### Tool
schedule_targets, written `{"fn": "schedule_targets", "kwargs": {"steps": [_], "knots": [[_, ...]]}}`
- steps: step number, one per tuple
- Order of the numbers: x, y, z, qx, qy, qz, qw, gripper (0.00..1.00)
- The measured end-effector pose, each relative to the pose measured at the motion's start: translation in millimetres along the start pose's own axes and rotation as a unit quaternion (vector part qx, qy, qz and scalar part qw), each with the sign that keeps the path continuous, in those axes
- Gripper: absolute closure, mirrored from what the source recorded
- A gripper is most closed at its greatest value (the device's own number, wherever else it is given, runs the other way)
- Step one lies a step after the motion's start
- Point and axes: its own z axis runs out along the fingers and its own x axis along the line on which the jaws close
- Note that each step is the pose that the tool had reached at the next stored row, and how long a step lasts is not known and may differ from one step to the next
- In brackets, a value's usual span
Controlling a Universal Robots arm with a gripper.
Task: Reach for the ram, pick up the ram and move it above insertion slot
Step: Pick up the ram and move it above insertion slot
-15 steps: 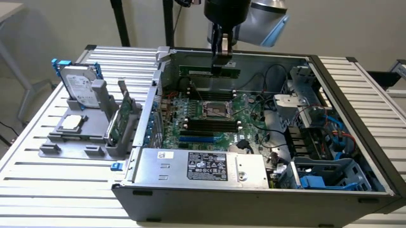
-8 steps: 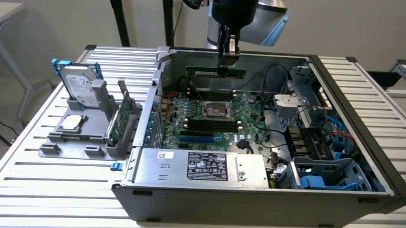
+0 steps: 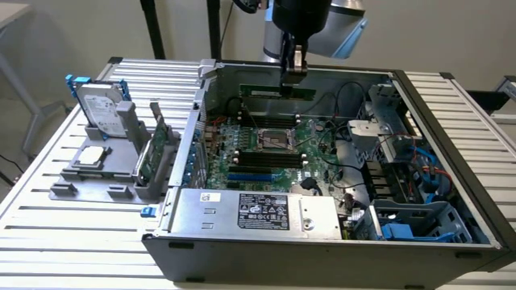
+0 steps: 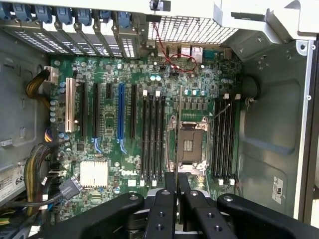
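The claw (image 3: 294, 74) hangs over the open computer case (image 3: 451, 199), closed on the ram (image 3: 278, 91), a long thin green stick held level and edge-on by its top edge. In the exterior view the ram sits above the far part of the green motherboard (image 3: 266, 148), over the region near the case's back wall, clear of the board below it. In the wrist view the ram (image 4: 179, 124) appears as a thin line running away from the two dark fingers (image 4: 171, 181), which pinch it between them; it lines up over the processor socket (image 4: 192, 144) and the gap between the two banks of black memory slots (image 4: 152, 137), though from this angle it is hard to say which slot it stands directly above. Inside the case, a grey power supply (image 3: 258, 211) with a white label lies along the near wall, and blue-clipped drive bays (image 3: 411, 226) sit toward the exterior view's right. On the slatted bench (image 3: 72, 241) to the exterior view's left of the case stands a grey holder (image 3: 96, 178) carrying an upright hard drive (image 3: 103, 109), a processor chip (image 3: 91, 155) lying flat, and a taller green card (image 3: 153, 148) standing on edge.
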Motion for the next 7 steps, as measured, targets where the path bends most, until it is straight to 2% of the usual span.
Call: {"fn": "schedule_targets", "kwargs": {"steps": [7], "knots": [[0.0,-0.1,0.0,0.0001,0.0000,0.000,1.0000,0.87]]}}
